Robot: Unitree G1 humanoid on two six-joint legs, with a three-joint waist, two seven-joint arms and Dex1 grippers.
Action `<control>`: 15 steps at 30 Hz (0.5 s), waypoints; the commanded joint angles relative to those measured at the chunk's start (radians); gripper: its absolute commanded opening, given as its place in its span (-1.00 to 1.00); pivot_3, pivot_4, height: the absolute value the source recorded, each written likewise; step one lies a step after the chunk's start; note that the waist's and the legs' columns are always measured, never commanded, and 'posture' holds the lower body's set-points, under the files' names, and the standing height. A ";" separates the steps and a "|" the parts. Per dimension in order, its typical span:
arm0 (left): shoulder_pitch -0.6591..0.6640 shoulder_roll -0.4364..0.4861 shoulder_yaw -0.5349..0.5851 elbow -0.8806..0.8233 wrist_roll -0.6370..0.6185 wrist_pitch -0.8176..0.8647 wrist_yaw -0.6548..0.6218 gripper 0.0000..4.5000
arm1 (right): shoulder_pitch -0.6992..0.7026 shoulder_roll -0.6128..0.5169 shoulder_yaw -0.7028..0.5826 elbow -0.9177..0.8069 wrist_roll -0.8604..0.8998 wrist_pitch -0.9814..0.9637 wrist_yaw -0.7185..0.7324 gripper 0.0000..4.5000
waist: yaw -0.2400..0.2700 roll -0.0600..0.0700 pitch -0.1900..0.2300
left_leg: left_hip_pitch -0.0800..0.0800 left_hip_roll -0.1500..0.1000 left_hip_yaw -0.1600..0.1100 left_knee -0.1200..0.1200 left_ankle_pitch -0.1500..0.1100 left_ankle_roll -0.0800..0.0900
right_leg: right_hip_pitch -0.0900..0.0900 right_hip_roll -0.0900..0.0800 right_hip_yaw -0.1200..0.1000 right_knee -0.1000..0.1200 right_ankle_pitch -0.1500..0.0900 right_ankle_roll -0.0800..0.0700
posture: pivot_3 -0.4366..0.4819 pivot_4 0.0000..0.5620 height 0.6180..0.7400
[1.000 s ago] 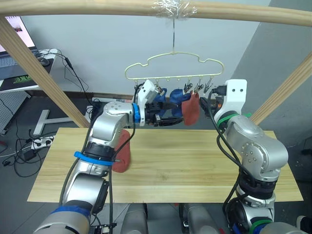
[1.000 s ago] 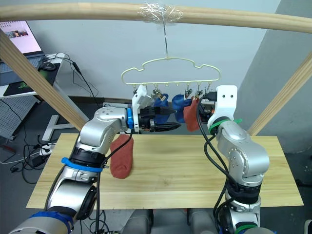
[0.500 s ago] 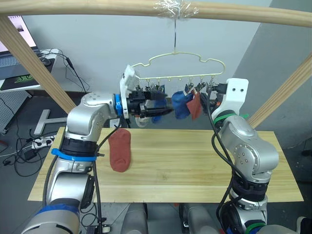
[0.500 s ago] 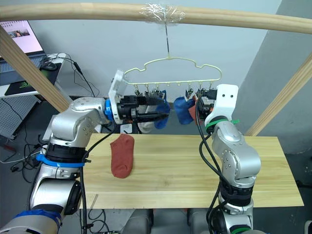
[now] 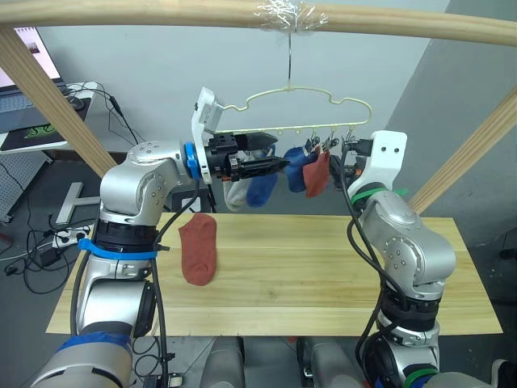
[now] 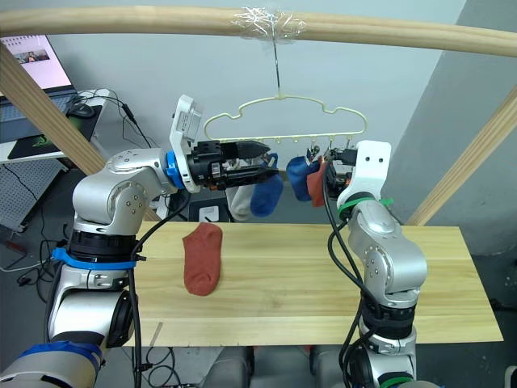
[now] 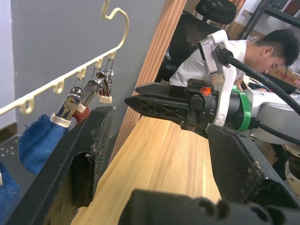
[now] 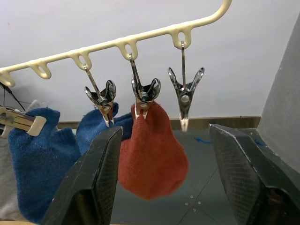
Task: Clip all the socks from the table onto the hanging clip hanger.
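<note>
No legible writing is showing anywhere. The pale yellow-green wire clip hanger [image 5: 288, 109] is hanging upper centre, carrying a grey sock [image 5: 236, 194], two blue socks [image 5: 262, 190] and a rust-red sock [image 8: 151, 152]. Another rust-red knit sock [image 5: 199, 248] is lying left of centre on the light wooden plank table [image 5: 323, 275]. The left gripper [image 6: 260, 158] and right gripper [image 8: 161, 185] are both standing open, holding nothing.

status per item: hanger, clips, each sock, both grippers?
clip hanger: hooked on the wooden pole, hanging level
end clip: shut, holding nothing
rust-red sock on hanger: clipped, hanging
blue socks: clipped, hanging
light grey sock: hanging from the hanger
rust-red sock on table: lying flat, unclipped
left gripper: open, holding nothing
right gripper: open, holding nothing, facing the clips
</note>
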 commanded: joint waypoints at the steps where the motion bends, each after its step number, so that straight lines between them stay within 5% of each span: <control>1: -0.026 0.004 0.022 -0.037 -0.025 -0.011 0.009 0.58 | -0.025 0.003 -0.009 -0.007 -0.004 -0.031 -0.004 0.35 | 0.000 0.000 0.000 | 0.000 0.000 0.000 0.000 0.000 0.000 | 0.000 0.000 0.000 0.000 0.000 0.000 | 0.12 -0.51 1.00; 15: -0.003 0.025 0.012 -0.074 -0.009 -0.008 0.046 0.59 | -0.095 -0.075 -0.033 0.192 -0.019 -0.125 0.041 0.27 | 0.005 0.000 0.000 | 0.000 0.000 0.000 0.001 0.000 0.000 | 0.000 0.000 0.000 0.001 0.000 0.000 | 0.22 -0.46 1.00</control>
